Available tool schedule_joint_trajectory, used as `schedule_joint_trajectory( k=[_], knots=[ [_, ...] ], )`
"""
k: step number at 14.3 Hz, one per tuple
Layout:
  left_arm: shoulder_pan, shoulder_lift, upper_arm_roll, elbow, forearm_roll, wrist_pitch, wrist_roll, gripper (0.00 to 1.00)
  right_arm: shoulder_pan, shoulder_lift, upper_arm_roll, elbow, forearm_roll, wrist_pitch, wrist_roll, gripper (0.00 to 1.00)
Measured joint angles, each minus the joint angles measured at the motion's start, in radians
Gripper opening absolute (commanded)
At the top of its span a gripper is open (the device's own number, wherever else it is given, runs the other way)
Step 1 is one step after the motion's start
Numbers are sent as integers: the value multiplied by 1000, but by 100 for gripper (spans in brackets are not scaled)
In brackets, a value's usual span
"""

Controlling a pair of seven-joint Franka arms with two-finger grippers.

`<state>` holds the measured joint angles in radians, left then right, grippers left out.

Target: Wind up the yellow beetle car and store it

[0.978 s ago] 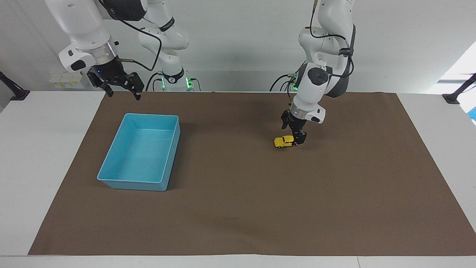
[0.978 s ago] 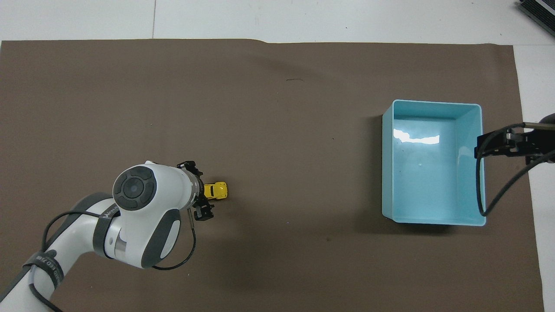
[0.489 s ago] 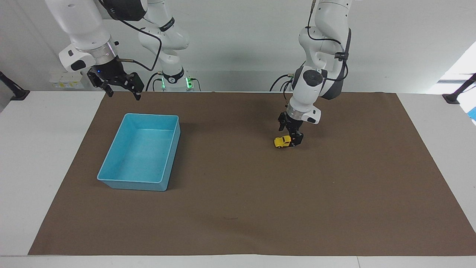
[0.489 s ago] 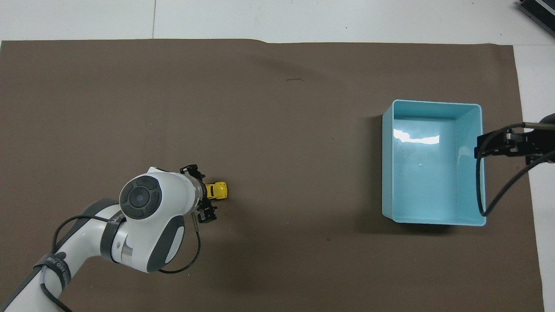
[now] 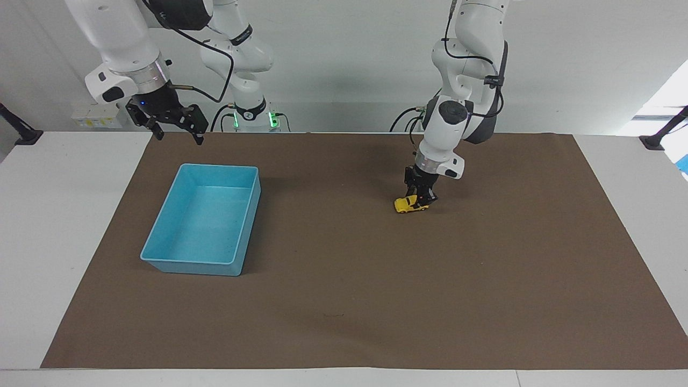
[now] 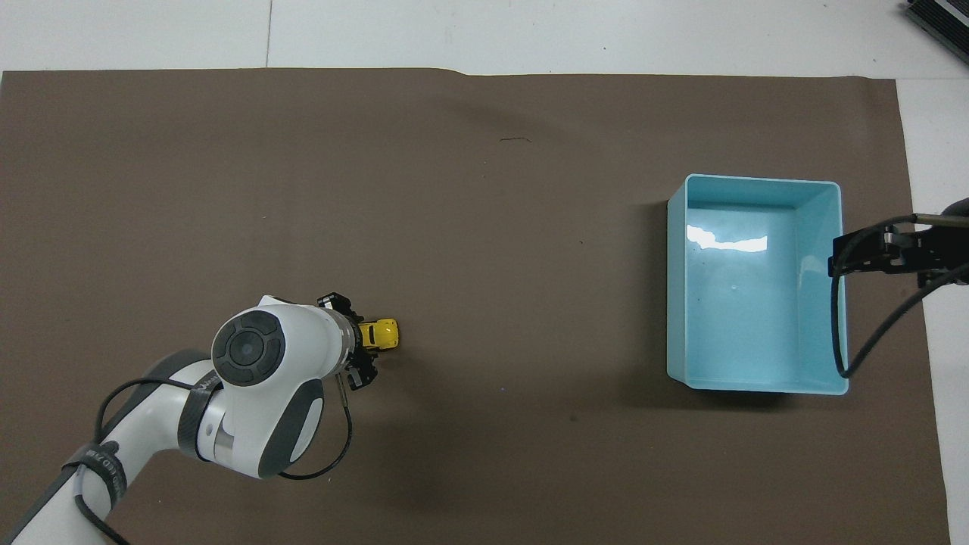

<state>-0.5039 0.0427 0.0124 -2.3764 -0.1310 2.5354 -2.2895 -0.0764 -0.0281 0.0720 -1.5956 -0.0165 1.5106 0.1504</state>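
Observation:
The yellow beetle car [image 5: 407,204] [image 6: 382,333] sits on the brown mat toward the left arm's end of the table. Its nose points toward the blue bin. My left gripper [image 5: 421,200] [image 6: 360,342] reaches down to the mat and is closing around the car's rear end. The car looks slightly tilted between the fingers. My right gripper [image 5: 179,137] [image 6: 870,254] hangs open and empty in the air, over the wall of the bin at the right arm's end. That arm waits.
An empty light blue bin [image 5: 188,262] [image 6: 757,180] stands on the brown mat [image 5: 344,301] toward the right arm's end. Bare mat lies between the car and the bin. White tabletop borders the mat.
My left gripper has come down around the car's rear and is closing on it. The car has shifted and tipped a little. The right arm has stayed still.

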Motion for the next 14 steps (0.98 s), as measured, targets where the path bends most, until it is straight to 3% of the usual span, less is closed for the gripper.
schedule_joint_trajectory(
  k=[7,14],
  knots=[
    [6,-9,10,-11,0,-3,33,8,0,0,0,0,0,0,0,100],
    [148,-58,12,-59,-15,-48,169,12,0,0,0,0,0,0,0,100]
  ],
)
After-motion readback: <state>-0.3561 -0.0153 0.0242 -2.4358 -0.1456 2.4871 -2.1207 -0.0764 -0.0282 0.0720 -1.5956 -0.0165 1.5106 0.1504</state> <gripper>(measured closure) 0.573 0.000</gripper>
